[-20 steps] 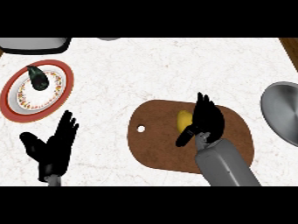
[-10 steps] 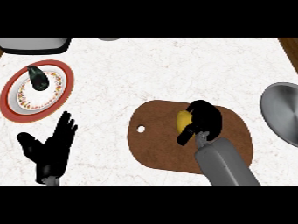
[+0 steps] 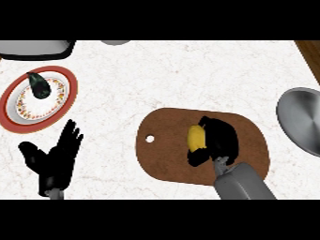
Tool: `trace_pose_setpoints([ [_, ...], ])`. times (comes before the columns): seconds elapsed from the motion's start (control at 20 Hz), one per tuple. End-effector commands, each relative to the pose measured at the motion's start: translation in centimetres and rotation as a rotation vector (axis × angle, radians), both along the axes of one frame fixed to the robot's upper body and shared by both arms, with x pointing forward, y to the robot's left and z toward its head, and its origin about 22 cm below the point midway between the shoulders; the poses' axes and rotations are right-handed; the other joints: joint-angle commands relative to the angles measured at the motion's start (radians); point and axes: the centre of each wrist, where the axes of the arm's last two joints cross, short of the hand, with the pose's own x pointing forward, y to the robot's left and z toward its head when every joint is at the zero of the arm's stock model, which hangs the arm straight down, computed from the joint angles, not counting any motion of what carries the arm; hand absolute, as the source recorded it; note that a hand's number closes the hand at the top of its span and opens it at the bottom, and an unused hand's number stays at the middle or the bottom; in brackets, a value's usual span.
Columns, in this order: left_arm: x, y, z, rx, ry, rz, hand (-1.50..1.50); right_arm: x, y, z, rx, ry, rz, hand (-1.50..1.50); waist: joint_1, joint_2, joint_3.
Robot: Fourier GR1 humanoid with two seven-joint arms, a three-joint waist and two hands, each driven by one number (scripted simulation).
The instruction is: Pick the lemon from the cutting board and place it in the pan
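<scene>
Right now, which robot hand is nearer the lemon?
Right. The right robot hand is curled round the lemon on the board; the left robot hand rests open, far off to its left.

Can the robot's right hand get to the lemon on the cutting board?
Yes, it looks like it already has. The right hand is curled around the lemon on the cutting board, with nothing between them. The left hand rests open, far off to the side.
</scene>
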Motion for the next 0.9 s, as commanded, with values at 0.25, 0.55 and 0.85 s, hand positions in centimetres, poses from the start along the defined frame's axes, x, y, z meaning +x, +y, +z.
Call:
trace_pose_setpoints([
  [0.25,-0.4,0.7,-0.8,-0.016,0.003,0.007,0.0,-7.9,-4.3,-0.8,-0.092,-0.069,0.346,1.5,-0.002,0.01,0.004],
  [0.55,-0.8,0.1,-0.8,0.004,0.01,0.03,0.0,-10.4,-4.9,5.0,-0.139,-0.468,0.257,1.5,-0.02,0.004,0.003],
  [0.85,0.8,-1.3,-0.1,0.008,-0.008,0.017,0.0,-11.1,-6.0,11.5,-0.082,-0.67,0.065,1.5,-0.011,0.01,0.003],
])
